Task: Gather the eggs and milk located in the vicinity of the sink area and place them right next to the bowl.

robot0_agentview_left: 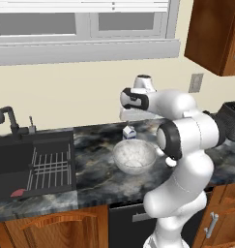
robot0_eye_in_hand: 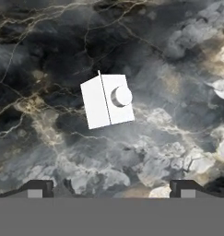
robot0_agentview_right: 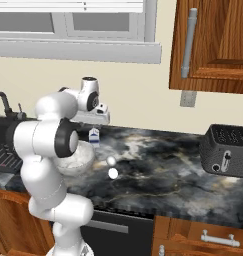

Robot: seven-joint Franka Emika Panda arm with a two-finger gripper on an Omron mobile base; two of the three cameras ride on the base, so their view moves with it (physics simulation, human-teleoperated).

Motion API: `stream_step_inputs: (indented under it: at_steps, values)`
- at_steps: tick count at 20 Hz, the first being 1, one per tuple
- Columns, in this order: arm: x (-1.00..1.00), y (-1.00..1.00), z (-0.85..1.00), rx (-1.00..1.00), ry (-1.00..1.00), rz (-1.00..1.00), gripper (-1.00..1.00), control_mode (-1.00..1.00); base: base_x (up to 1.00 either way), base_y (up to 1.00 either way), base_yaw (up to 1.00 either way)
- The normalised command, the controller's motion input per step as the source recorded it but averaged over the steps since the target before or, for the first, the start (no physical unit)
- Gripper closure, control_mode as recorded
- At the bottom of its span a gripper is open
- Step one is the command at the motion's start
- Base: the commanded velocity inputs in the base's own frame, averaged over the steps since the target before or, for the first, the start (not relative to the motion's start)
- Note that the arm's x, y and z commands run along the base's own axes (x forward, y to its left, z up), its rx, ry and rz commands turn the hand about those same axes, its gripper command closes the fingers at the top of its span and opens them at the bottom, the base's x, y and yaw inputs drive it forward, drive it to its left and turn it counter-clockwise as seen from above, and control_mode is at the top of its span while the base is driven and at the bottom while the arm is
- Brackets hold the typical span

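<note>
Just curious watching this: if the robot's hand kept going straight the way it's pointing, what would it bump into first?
Most likely the milk: the hand points down at the carton's top, fingers apart. Depth is hard to judge.

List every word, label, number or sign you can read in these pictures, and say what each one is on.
No text can be read anywhere.
Milk carton: blue markings on its front, too small and blurred to read.
Top of the carton, hand view: plain white with a round cap, no print.
Toaster: a small light knob or dial on its side, no legible marks.
Bowl, eggs, counter, cabinets: no lettering.
</note>
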Motion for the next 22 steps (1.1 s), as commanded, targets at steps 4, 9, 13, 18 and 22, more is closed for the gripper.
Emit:
stream_step_inputs:
  at_steps: [4, 9, 13, 18, 22]
  values:
    - [0.3, 0.01, -0.13, 0.0, 0.03, 0.0, -1.0, -1.0, 0.0, 0.0, 0.0]
    - [0.3, 0.01, -0.18, 0.0, 0.06, 0.0, -1.0, -1.0, 0.0, 0.0, 0.0]
    - [0.25, 0.04, -0.27, 0.0, 0.06, 0.0, -1.0, -1.0, 0.0, 0.0, 0.0]
    - [0.18, 0.04, -0.24, 0.0, 0.07, 0.0, -1.0, -1.0, 0.0, 0.0, 0.0]
    - [0.24, 0.07, -0.21, 0.0, 0.03, 0.0, -1.0, -1.0, 0.0, 0.0, 0.0]
